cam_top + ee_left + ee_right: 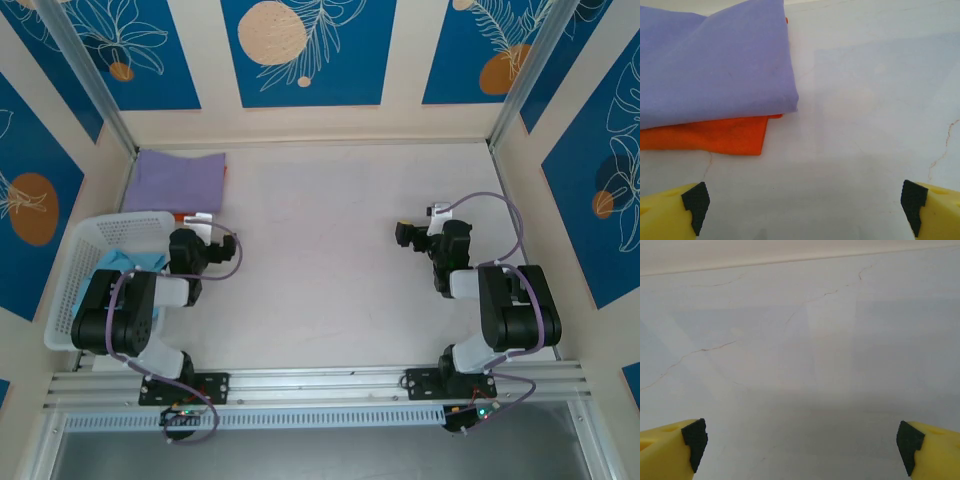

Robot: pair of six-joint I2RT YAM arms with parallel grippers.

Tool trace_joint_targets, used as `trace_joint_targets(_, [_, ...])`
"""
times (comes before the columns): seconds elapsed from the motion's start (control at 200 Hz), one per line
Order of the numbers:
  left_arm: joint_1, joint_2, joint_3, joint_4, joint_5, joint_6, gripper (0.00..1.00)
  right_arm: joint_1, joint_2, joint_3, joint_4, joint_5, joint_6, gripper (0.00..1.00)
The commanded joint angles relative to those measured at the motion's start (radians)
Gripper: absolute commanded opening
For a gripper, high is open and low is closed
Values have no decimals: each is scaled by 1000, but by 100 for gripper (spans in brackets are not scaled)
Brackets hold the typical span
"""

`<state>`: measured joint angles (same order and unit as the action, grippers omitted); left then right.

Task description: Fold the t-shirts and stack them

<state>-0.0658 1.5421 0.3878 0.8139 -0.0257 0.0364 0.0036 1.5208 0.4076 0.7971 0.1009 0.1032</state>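
A folded lavender t-shirt [178,180] [715,65] lies at the table's far left corner, on top of a folded orange cloth [715,135] whose edge sticks out beneath it. A light blue t-shirt [125,262] lies crumpled in the white mesh basket [95,235], partly hidden by the left arm. My left gripper [198,218] [802,210] stands open just short of the folded stack, with only bare table between its yellow fingers [670,212]. Right of the middle, my right gripper [408,236] [802,447] is open over bare tabletop, holding nothing.
The basket stands against the left wall beside the left arm. The white table [330,230] is walled at the back and on both sides by panels with blue prints. A metal rail [320,385] carries both arm bases along the near edge.
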Motion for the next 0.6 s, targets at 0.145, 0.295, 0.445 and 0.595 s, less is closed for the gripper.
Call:
trace_joint_targets(0.145, [9,-7,19,6,27,13,100,3,1,5,17,10,-2,99])
trace_joint_targets(0.295, [10,-6,19,7,26,13,100,3,2,2,19,9,0,99])
trace_joint_targets(0.445, [9,-7,19,6,27,13,100,0,2,4,19,2,0,99])
trace_joint_targets(0.595, [9,-6,20,5,26,13,100,-2,2,5,17,-1,2,99])
